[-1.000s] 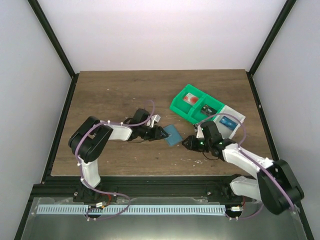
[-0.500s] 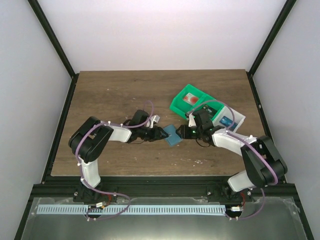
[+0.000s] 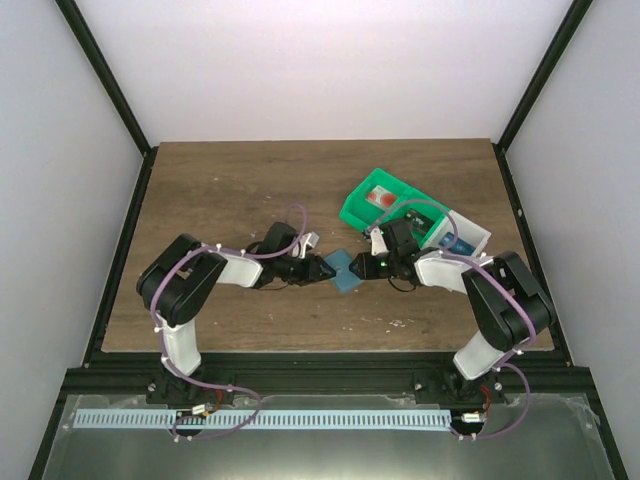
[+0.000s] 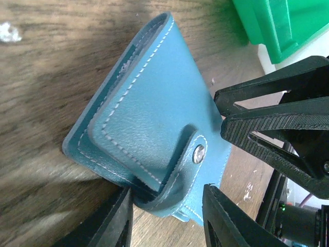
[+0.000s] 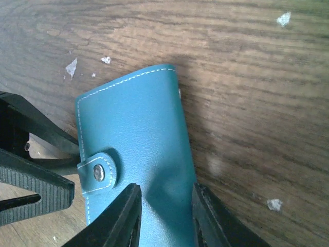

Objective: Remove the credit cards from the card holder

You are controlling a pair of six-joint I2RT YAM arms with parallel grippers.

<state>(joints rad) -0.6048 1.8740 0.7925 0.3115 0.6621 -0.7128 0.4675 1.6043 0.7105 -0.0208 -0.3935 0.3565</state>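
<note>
Opening step in hand, by the look of it: no credit cards in sight at the card holder (image 3: 345, 268), closed, with strap (image 4: 177, 165) snapped down over one edge. Sits a little right of the middle of the worktop (image 3: 220, 200), just near-left of the green bin (image 3: 356, 216). Seems tipped, one long edge down on the wood and the strap side raised.

Left tool (image 4: 167, 194) on its left side, narrow, pinched on the strap-side edge, to judge from the left wrist view. Right tool (image 5: 165, 189) in from the right, straddling the opposite end with a narrow gap; cannot tell whether gripping or merely resting there. Tips of the two tools facing across the holder, close together.

Next, probably: hold the left pinch firm, bring a right fingertip to the snap (image 5: 97, 173) and peel the strap back, then spread the halves to bare the pockets. Calls for small, careful motion, with little slack between the two tools and a risk of knocking fingers together or twisting the holder out of the pinch.

Room: crowded to the far right, with the green bin and the white bin (image 3: 475, 235) just beyond the right wrist. Plenty of bare wood to the far left and toward the near edge, well apart from any rim. Better to pull that way.
</note>
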